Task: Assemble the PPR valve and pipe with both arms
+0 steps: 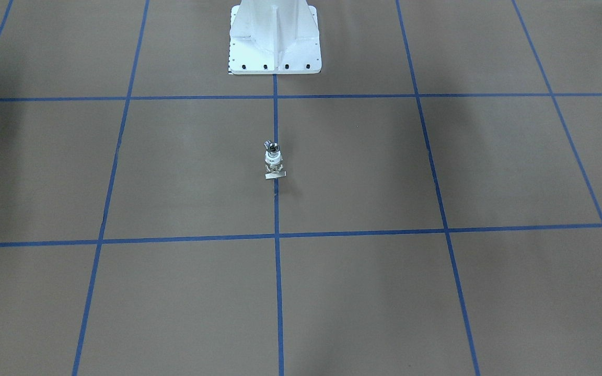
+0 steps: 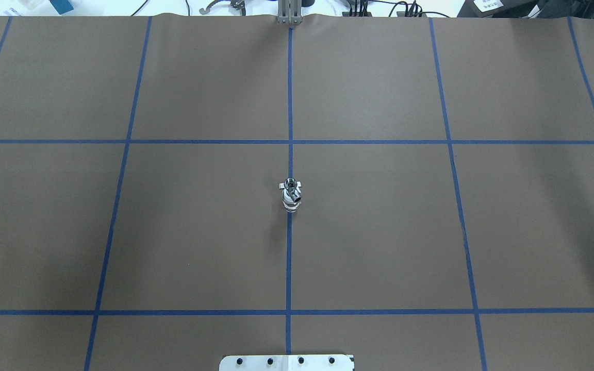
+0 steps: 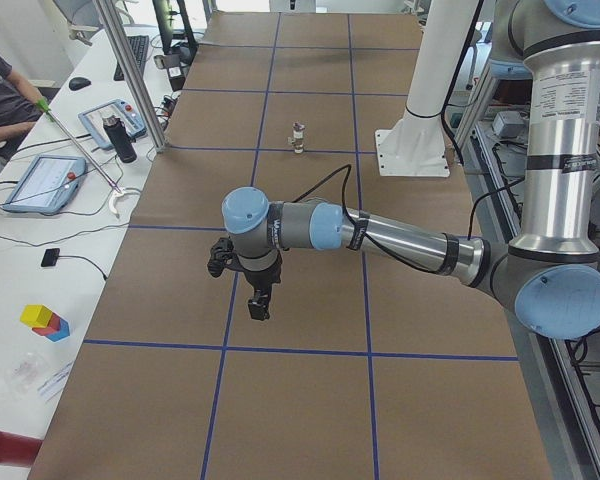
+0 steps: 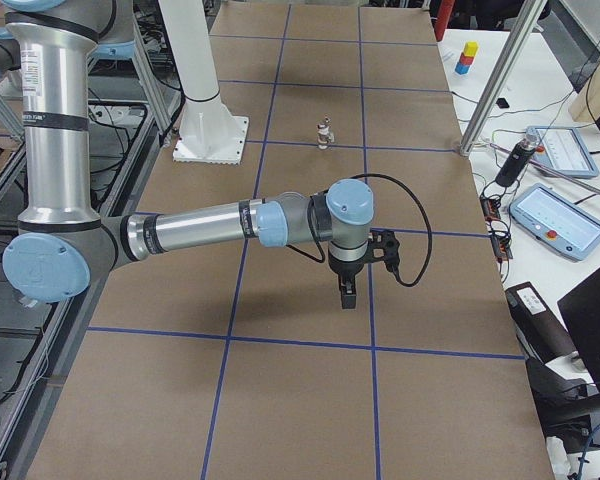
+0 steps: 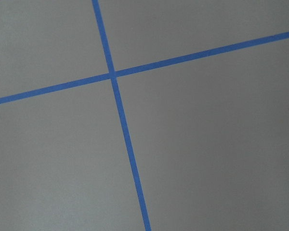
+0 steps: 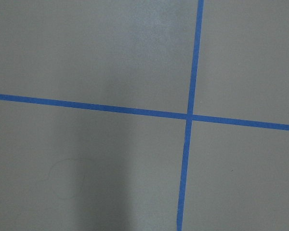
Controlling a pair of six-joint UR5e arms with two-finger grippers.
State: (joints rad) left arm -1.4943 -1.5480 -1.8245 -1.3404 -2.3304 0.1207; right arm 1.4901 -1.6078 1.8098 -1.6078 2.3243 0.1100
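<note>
I can read no word or number anywhere from here. The left arm (image 3: pixel 400 240) carries a printed label (image 3: pixel 565 95) on its upright tube and a small mark (image 3: pixel 278 228) on the band near its wrist. The right arm (image 4: pixel 200 228) has the same, but all the lettering is too small to make out. The tablet screens (image 4: pixel 557 217) show nothing legible either.

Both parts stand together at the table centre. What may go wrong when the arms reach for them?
1. The PPR valve and the pipe are tiny and seem to touch; gripping one may topple both.
2. The left gripper and right gripper must meet at one spot, so they might collide.
</note>
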